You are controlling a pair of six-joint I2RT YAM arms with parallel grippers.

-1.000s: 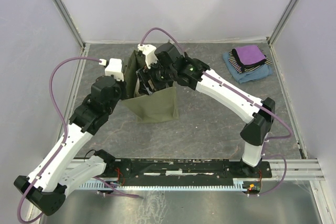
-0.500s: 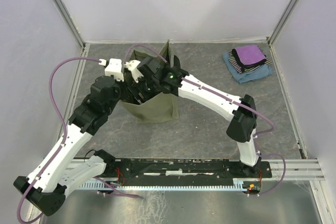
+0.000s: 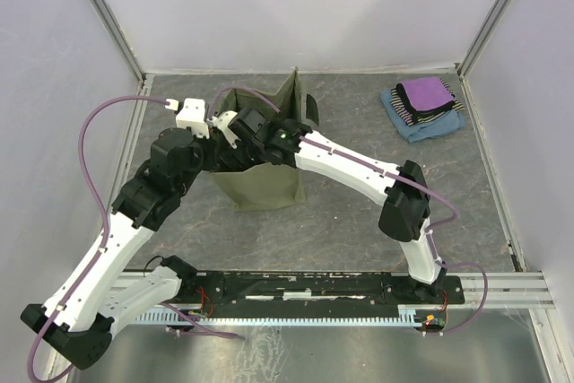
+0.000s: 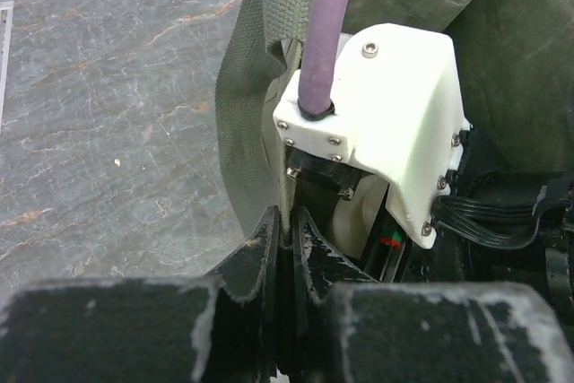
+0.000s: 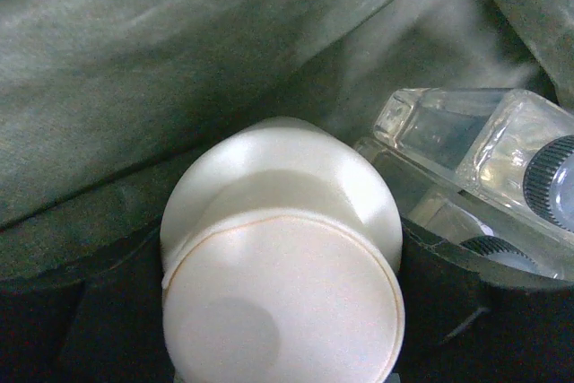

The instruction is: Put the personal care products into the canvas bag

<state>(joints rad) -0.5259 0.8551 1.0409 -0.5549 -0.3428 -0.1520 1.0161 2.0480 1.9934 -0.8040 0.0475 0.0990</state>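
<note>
Left arm [image 3: 99, 257] and right arm [image 3: 350, 163] both reach forward, wrists converging. Left gripper [image 4: 287, 226]: jaws pinched together on the bag [image 3: 269, 187] rim. Right gripper [image 5: 282, 311]: pointing down, clamped around the jar [image 5: 278, 221].

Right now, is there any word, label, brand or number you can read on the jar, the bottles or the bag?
None readable. The cream jar shows a plain face, the clear bottles carry no visible label, and the canvas bag is plain olive fabric.

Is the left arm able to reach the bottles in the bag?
Probably not: the left gripper is shut on the canvas bag rim, and the right gripper, holding the jar, fills the opening.
</note>
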